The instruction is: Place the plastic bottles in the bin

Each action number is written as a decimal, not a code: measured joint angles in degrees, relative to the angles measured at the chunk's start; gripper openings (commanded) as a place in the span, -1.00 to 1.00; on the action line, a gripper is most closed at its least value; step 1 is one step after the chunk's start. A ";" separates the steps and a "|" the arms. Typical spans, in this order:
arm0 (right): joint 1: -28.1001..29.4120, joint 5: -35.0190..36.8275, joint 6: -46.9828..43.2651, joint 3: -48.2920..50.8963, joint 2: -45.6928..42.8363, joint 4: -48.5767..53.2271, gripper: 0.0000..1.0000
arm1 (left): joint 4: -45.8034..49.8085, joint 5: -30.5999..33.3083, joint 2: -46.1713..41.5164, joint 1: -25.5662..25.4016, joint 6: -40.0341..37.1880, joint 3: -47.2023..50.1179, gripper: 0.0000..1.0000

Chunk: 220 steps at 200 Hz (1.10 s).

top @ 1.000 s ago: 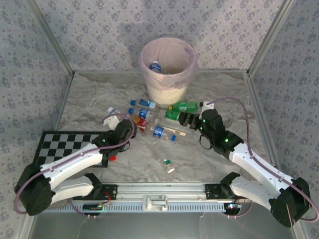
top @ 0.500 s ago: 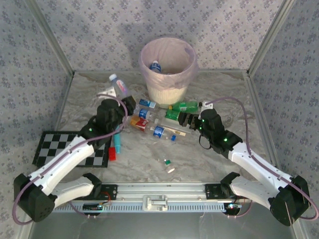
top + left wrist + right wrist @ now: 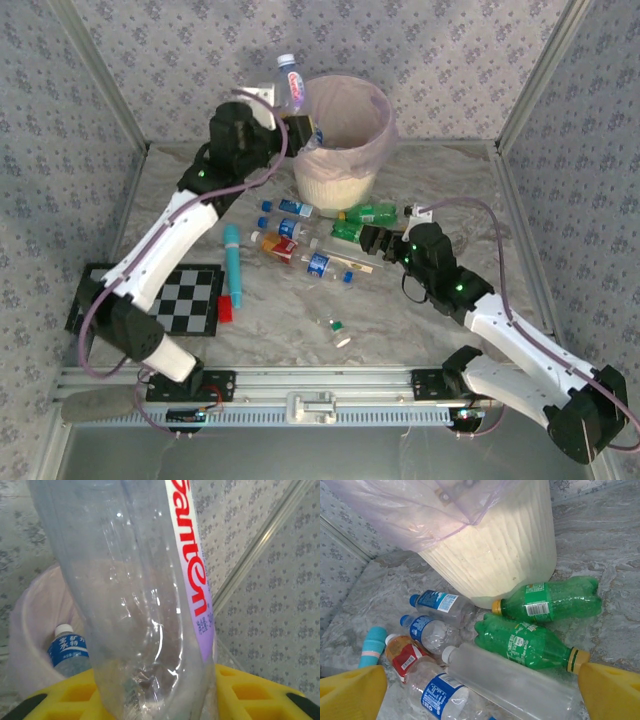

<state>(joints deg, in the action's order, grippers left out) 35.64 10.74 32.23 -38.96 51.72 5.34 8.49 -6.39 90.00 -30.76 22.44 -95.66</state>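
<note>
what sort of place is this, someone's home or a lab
Probably a lab test cell, not a home: patterned panels in metal framing wall in the table, and two robot arms stand on a rail.

On the clear bottle (image 3: 145, 605), red lettering down the label (image 3: 192, 580) reads "Ganten", first letter partly cropped.

Clear bottle (image 3: 135, 605) between yellow fingers (image 3: 250, 692), seemingly above bin (image 3: 30, 620)
</note>
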 measured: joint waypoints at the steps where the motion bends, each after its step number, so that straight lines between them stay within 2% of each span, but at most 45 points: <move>1: 0.02 0.00 0.00 0.04 -0.02 -0.02 1.00 | 0.09 -0.17 0.20 0.04 0.02 -0.28 -0.17; 42: 1.22 0.02 1.01 0.79 -1.46 -0.02 1.00 | 6.88 -6.01 13.94 1.97 -1.88 -18.01 -0.17; 87: 2.23 0.15 1.44 0.81 -1.77 -0.02 1.00 | 15.32 -8.48 28.65 2.95 -2.56 -36.30 -0.16; 126: 2.97 0.72 1.44 0.85 -2.82 0.02 1.00 | 20.61 -8.81 36.44 3.08 -2.51 -42.34 -0.09; 143: 3.15 1.14 1.46 0.90 -3.61 0.04 1.00 | 21.59 -8.66 38.29 3.28 -2.84 -44.22 0.04; 175: 3.30 1.97 1.46 1.49 -4.98 0.46 1.00 | 22.84 -8.59 38.49 3.61 -2.32 -45.31 0.45; 220: 3.41 2.12 1.46 1.60 -5.05 0.72 1.00 | 23.71 -8.59 38.49 3.80 -1.70 -45.46 0.76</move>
<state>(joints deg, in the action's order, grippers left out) 39.05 12.86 33.69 -37.36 46.68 6.07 32.21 -14.98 128.49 -26.96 20.73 -141.12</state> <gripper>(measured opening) 0.999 0.846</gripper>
